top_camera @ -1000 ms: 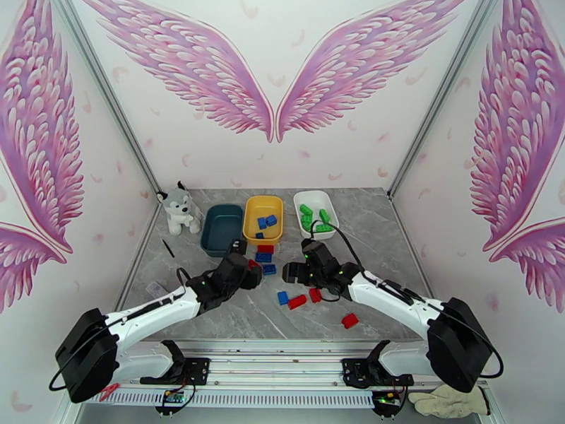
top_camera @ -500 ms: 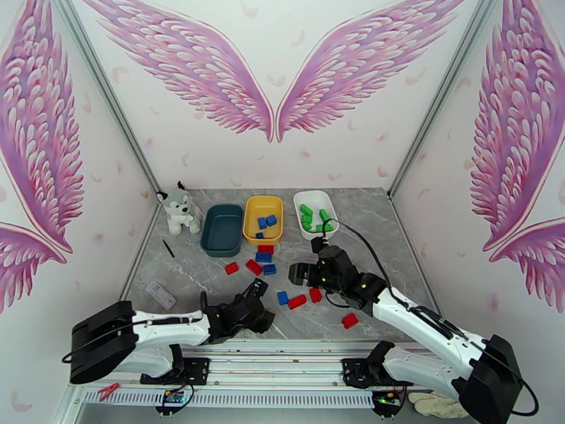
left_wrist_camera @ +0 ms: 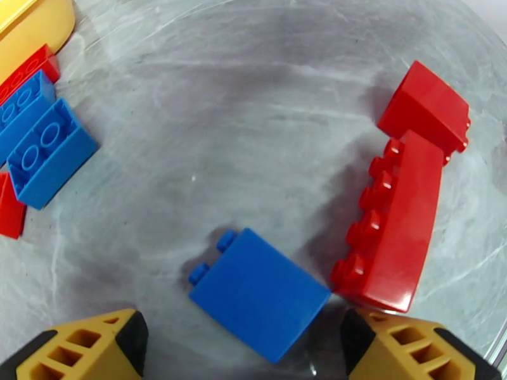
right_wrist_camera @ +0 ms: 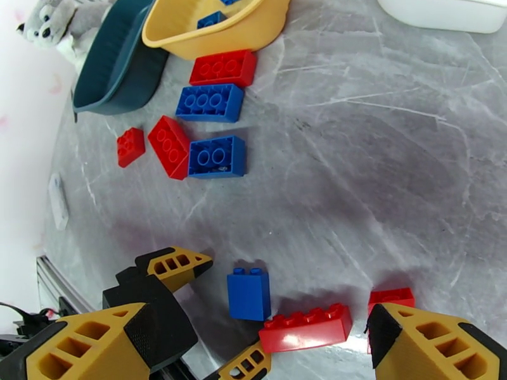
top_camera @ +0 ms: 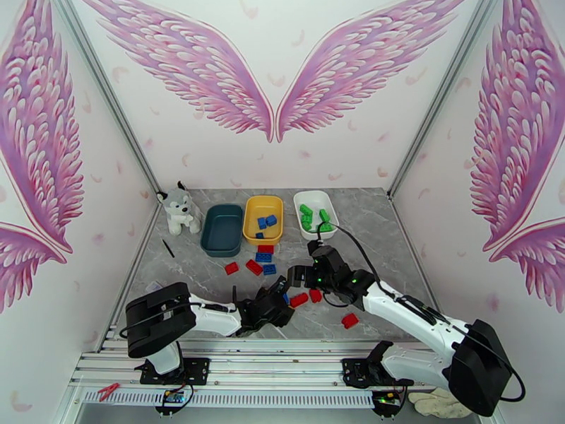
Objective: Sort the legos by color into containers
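Nearest the bases, the left gripper (left_wrist_camera: 244, 353) hangs low over the table (left_wrist_camera: 253, 90), jaws spread wide and holding nothing. The blue brick (left_wrist_camera: 260, 292) lies on its side between the two fingers, touched by neither. At the brick's 3 o'clock in the top view, the long red brick (left_wrist_camera: 393, 229) comes up against one of its corners, and a red block (left_wrist_camera: 428, 109) sits against that brick's other end. Another red brick (top_camera: 349, 320) lies apart at 4 o'clock.

At 1 o'clock from the blue brick, the right gripper (top_camera: 298, 275) hovers above the table, wide open and empty.

Farther off, toward 11 o'clock, a loose cluster of red and blue bricks (right_wrist_camera: 215, 156) lies just before the trays. The yellow tray (top_camera: 256, 208) holds blues and the white tray (top_camera: 308, 198) holds greens. The teal tray (top_camera: 221, 231) looks bare, so it is likely meant for reds. The husky (top_camera: 178, 210) sits at 10 o'clock.

The step in hand looks like the left arm's pick of the blue brick. The next move calls for lowering and closing squarely on it without nipping the long red brick, then carrying it to the yellow tray.
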